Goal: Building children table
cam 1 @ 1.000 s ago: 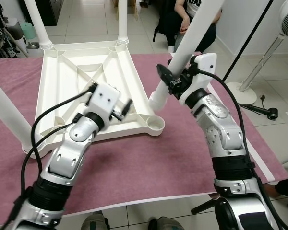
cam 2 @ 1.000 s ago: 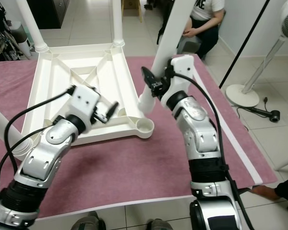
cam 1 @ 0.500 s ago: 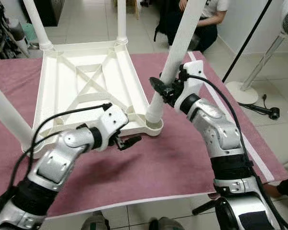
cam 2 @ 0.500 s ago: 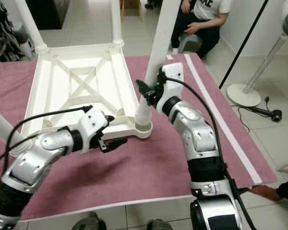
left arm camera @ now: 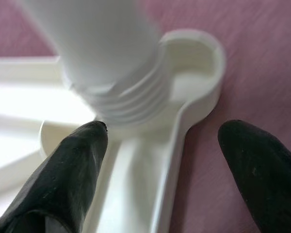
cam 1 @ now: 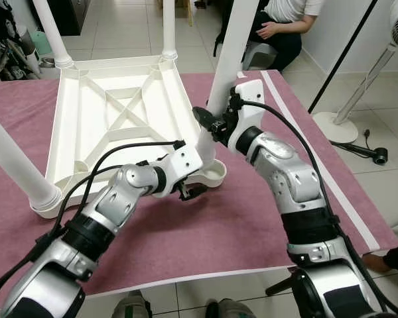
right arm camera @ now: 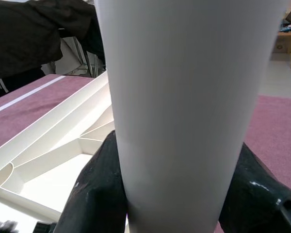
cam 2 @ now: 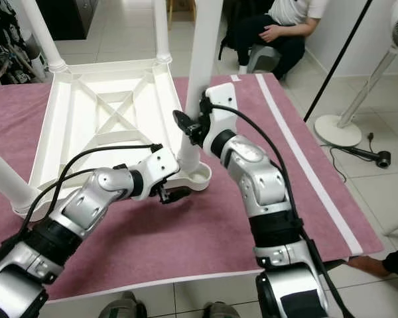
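Note:
The white children's table (cam 1: 61, 126) lies upside down on a maroon cloth, with three legs standing in its corners. My right gripper (cam 1: 212, 123) is shut on the fourth white leg (cam 1: 229, 46) and holds it almost upright. The leg's threaded end (left arm camera: 122, 99) rests at the inner rim of the near right corner socket (cam 1: 217, 173), not seated in the cup (left arm camera: 196, 60). My left gripper (cam 1: 193, 189) is open, low at that same corner. Its black fingers (left arm camera: 70, 170) straddle the socket's edge. In the right wrist view the leg (right arm camera: 184, 97) sits between the black pads (right arm camera: 94, 194).
A person (cam 1: 285, 16) sits on a stool beyond the far right corner of the cloth (cam 1: 239, 218). A fan stand (cam 1: 335, 126), a slanted black pole (cam 1: 338, 56) and a cable lie on the tiled floor to the right. Clutter stands at the far left (cam 1: 13, 46).
The right gripper swung the leg from a lean to nearly upright and set its end at the corner socket. The left gripper dropped from above the table's underside to that corner.

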Robot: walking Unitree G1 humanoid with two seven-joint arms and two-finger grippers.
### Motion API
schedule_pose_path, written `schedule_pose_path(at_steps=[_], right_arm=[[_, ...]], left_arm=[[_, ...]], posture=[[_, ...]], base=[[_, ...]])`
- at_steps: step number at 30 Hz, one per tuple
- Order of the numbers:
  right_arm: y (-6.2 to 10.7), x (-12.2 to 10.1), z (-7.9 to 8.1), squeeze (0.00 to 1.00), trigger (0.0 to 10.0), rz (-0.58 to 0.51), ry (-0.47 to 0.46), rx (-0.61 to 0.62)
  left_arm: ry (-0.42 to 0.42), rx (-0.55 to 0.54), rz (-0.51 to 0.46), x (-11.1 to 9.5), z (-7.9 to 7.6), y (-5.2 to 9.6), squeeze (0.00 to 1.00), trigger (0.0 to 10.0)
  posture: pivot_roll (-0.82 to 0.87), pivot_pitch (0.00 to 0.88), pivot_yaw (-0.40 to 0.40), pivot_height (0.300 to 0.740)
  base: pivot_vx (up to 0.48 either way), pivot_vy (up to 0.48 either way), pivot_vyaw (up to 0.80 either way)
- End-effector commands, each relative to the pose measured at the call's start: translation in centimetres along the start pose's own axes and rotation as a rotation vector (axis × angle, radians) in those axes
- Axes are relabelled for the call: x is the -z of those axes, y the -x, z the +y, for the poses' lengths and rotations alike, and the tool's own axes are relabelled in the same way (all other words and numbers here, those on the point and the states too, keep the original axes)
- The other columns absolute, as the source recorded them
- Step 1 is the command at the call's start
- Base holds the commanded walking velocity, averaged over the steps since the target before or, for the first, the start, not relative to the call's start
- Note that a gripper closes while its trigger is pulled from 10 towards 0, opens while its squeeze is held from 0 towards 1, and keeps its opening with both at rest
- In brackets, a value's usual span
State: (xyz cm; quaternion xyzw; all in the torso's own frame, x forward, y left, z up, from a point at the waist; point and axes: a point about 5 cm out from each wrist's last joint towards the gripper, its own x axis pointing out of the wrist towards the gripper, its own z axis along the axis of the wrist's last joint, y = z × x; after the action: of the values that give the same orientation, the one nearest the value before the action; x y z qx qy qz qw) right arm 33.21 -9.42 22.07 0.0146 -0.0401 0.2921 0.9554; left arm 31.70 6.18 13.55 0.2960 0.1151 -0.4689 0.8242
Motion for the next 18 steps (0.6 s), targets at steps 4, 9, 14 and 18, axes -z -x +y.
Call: schedule_pose_path(at_steps=[4, 9, 14, 18], right_arm=[[0.3, -0.2, 0.1, 0.00, 10.0, -0.008, -0.005, 0.004], [1.1, -1.1, -0.9, 0.00, 10.0, -0.025, 0.021, 0.036], [1.7, -1.4, -1.8, 0.00, 10.0, -0.028, 0.040, 0.067], [1.9, -1.6, -2.6, 0.00, 10.0, -0.029, 0.048, 0.098]], left_arm=[[-0.047, -0.045, 0.046, 1.0, 0.9, 0.0, 0.00, 9.1], [-0.095, 0.080, 0.102, 3.0, 1.2, 1.1, 0.00, 7.0], [-0.070, 0.131, 0.110, 3.7, 1.0, 1.6, 0.00, 4.8], [-0.053, 0.158, 0.117, 4.2, 0.4, 1.3, 0.00, 1.5]], posture=[[0.04, 0.000, 0.022, 0.740], [0.04, 0.000, 0.034, 0.740], [0.04, 0.000, 0.037, 0.740], [0.03, 0.000, 0.040, 0.740]], base=[[0.000, 0.000, 0.00], [0.000, 0.000, 0.00], [0.000, 0.000, 0.00], [0.000, 0.000, 0.00]])
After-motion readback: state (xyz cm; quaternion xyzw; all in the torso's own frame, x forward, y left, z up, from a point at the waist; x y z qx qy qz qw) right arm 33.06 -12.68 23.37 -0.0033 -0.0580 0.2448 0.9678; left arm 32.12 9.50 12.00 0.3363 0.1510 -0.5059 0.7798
